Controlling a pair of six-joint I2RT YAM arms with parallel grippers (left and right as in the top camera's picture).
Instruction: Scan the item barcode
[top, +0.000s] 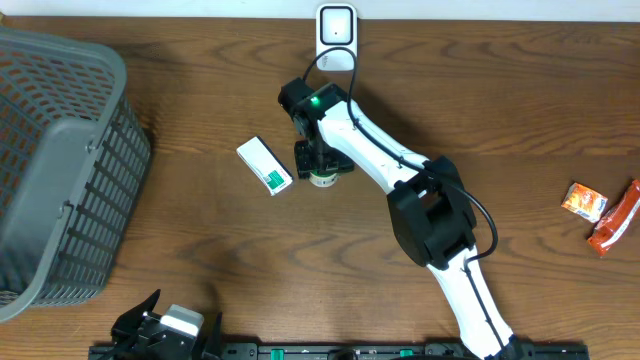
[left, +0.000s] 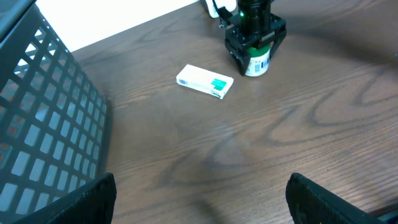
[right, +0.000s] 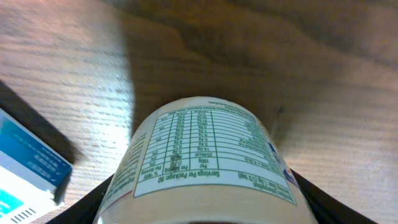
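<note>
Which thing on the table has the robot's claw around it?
The little round white tub with the nutrition label, clasped by the right gripper. The white-and-teal box lies free beside it; the orange packet and red packet sit far off.

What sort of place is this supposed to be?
Probably a mock shop checkout set up on a brown wooden table: a white barcode scanner at the far edge, a grey plastic shopping basket, and small groceries like the white labelled tub in the right pincer.
</note>
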